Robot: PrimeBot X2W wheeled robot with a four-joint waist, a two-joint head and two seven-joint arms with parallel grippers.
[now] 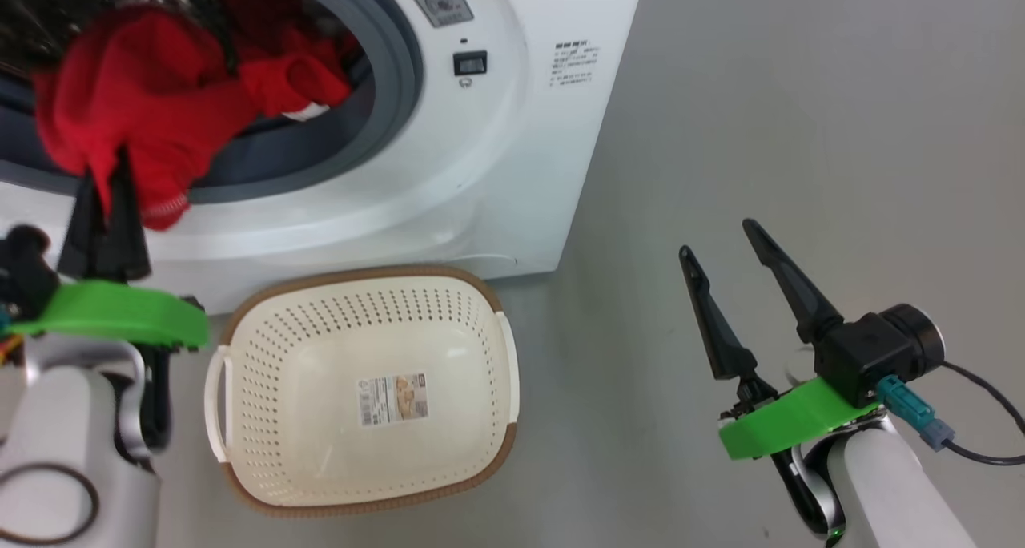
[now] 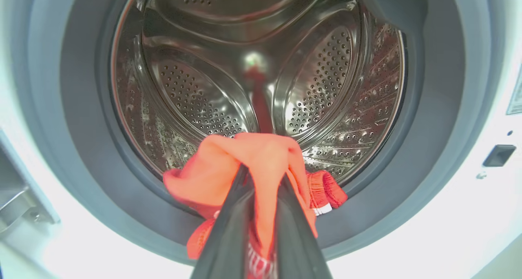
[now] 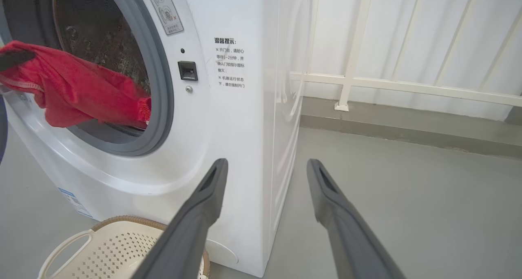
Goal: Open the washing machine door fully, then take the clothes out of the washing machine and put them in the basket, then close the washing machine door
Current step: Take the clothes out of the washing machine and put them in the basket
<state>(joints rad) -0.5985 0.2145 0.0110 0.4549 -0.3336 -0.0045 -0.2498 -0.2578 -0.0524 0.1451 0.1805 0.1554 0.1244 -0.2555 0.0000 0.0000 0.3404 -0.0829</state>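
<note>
Now the left claw [image 1: 102, 173] pinches a fold of the clothes [image 1: 144, 99] draped over the washer's [image 1: 496, 171] mouth (soft, light, apt to snag: grip bunched cloth), the right claw [image 1: 714, 237] spread.

Glossy steel drum [image 2: 191, 99], matt cloth clothes [image 1: 136, 99]

- Washing machine [image 1: 496, 171] stands on the floor [image 1: 801, 131]; basket [image 1: 360, 388] sits on the floor just before it, below the drum mouth.
- Clothes [image 1: 144, 107] lie partly in the drum [image 2: 253, 67] and spill out over the mouth's lower lip, above and left of the basket.
- Left gripper [image 1: 104, 171] is before the mouth, fingers pinched on the clothes.
- Right gripper [image 1: 717, 238] is right of the basket, over the floor, fingers apart.
- Railing [image 3: 408, 85] runs behind, right of the machine.
</note>
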